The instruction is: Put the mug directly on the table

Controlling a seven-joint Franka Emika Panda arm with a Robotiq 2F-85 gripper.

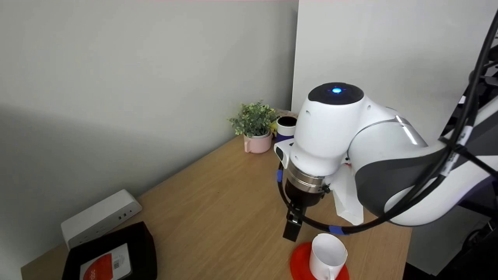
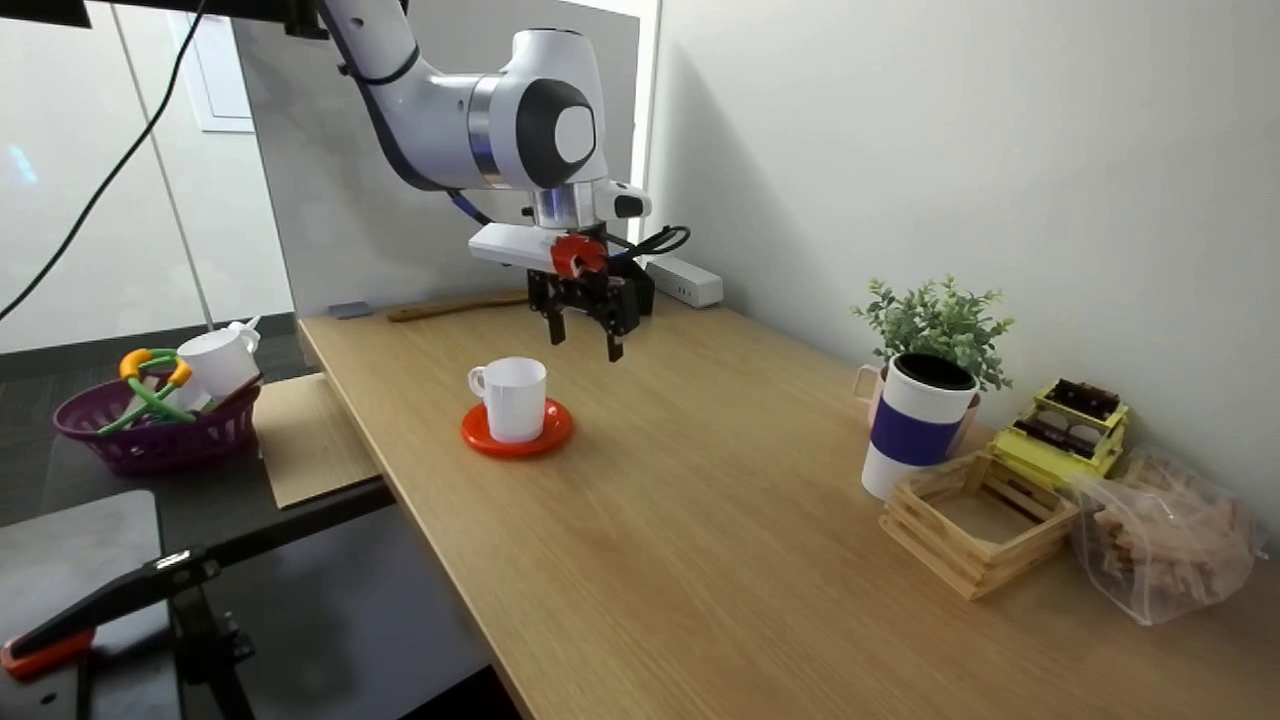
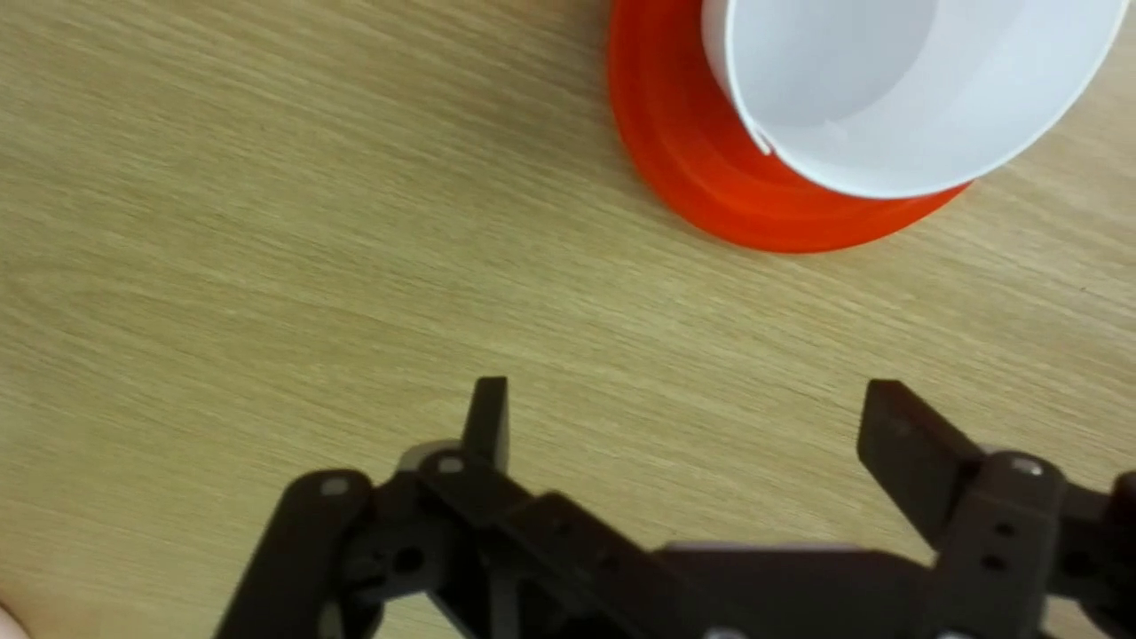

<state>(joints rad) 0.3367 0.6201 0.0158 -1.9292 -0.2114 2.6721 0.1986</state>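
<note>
The plain white mug stands upright on the red round coaster. In an exterior view the mug has its handle to the left and the coaster lies flat under it. The coaster rests on the light-brown wooden table. My gripper is open and empty, above the table and apart from the mug. In the wrist view the mug and coaster are cut off at the top, beyond the wide-apart fingertips. Only bare table shows between the fingers.
A black tray and a white power strip lie by the wall. A banded cup, a potted plant, a wooden crate and a plastic bag stand along the wall. The table's edge runs near the coaster.
</note>
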